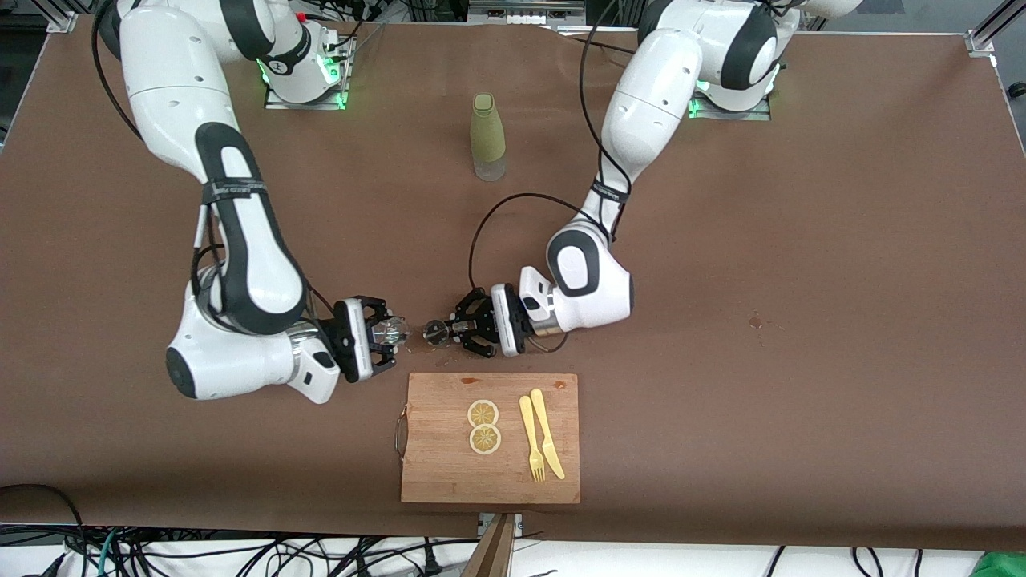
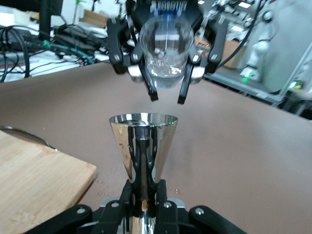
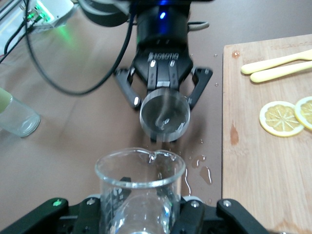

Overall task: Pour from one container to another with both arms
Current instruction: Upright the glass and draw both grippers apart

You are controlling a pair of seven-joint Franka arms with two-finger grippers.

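My right gripper [image 1: 386,332] is shut on a clear glass beaker [image 1: 394,329], tipped on its side with its mouth toward the left arm. My left gripper [image 1: 450,330] is shut on a shiny metal jigger [image 1: 437,332], also tipped, its mouth facing the beaker a small gap away. Both hang low over the table, just past the cutting board's edge. In the left wrist view the jigger [image 2: 143,146] sits in my jaws with the beaker [image 2: 165,53] ahead of it. In the right wrist view the beaker [image 3: 139,180] fills my jaws and the jigger [image 3: 164,117] faces it.
A wooden cutting board [image 1: 449,469] lies nearer the front camera, carrying two lemon slices [image 1: 483,426], a yellow fork [image 1: 531,441] and a yellow knife [image 1: 547,437]. A green bottle [image 1: 487,136] stands between the arms' bases. Water drops [image 3: 202,170] wet the table under the containers.
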